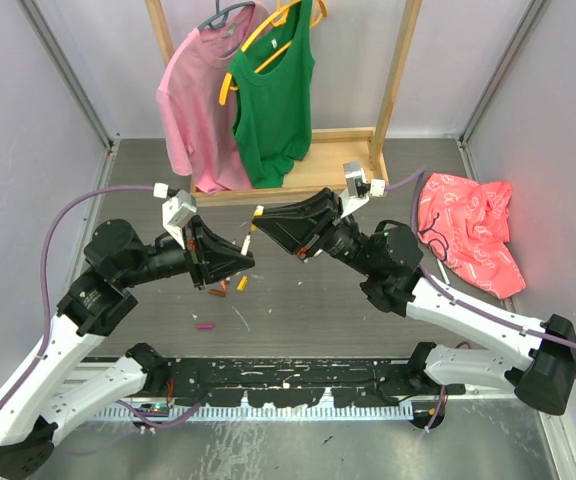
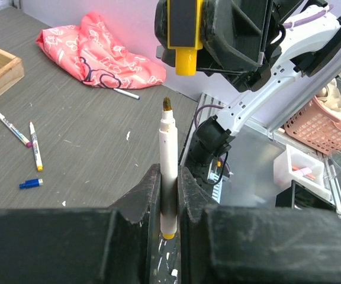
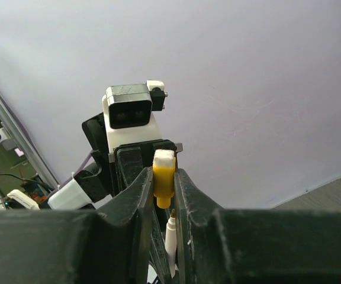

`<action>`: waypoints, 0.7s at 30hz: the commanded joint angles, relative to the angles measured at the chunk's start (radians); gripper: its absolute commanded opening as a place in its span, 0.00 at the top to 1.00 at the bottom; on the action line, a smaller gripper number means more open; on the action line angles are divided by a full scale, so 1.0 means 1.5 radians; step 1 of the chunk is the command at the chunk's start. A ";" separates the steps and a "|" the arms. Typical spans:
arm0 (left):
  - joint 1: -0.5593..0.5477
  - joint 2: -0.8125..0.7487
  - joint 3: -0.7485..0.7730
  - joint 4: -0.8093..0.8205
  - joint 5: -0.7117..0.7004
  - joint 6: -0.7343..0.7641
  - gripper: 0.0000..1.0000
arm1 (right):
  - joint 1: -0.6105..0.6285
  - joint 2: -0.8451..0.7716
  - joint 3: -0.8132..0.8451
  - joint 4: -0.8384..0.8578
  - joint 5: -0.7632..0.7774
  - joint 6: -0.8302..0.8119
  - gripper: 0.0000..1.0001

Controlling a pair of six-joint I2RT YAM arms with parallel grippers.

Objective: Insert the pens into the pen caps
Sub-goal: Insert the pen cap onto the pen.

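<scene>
Nearest: left tool (image 2: 169,177) pressed onto thin white-barrelled pen (image 2: 168,142), held upright. Lower barrel visible between fingers, yellow end peeking out below. Bare tip dark, brownish, exact colour hard to make out. Just beyond tip, not touching: short yellow plastic cap (image 2: 186,59), pinched in right tool (image 3: 164,180), mouth facing pen, upper part buried between fingers. Farther, on grey desk (image 2: 87,154): small blue cap (image 2: 31,184), two loose white pens (image 2: 35,145), third pen (image 2: 125,93) at edge of crumpled red cloth (image 2: 99,53), one end hidden.

Pen (image 2: 168,160) between left jaws, cap (image 2: 186,61) between right jaws, just beyond tip
</scene>
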 commanded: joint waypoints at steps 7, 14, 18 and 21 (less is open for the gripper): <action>-0.002 -0.001 0.025 0.064 0.027 -0.015 1.00 | -0.001 0.004 -0.002 0.045 -0.019 0.009 1.00; -0.002 0.001 0.025 0.069 0.038 -0.019 1.00 | -0.001 0.009 -0.002 0.049 -0.023 0.014 1.00; -0.002 0.001 0.021 0.075 0.037 -0.021 1.00 | -0.001 0.009 -0.002 0.050 -0.025 0.016 1.00; -0.002 -0.003 0.018 0.077 0.033 -0.021 1.00 | -0.001 0.009 -0.003 0.051 -0.029 0.018 1.00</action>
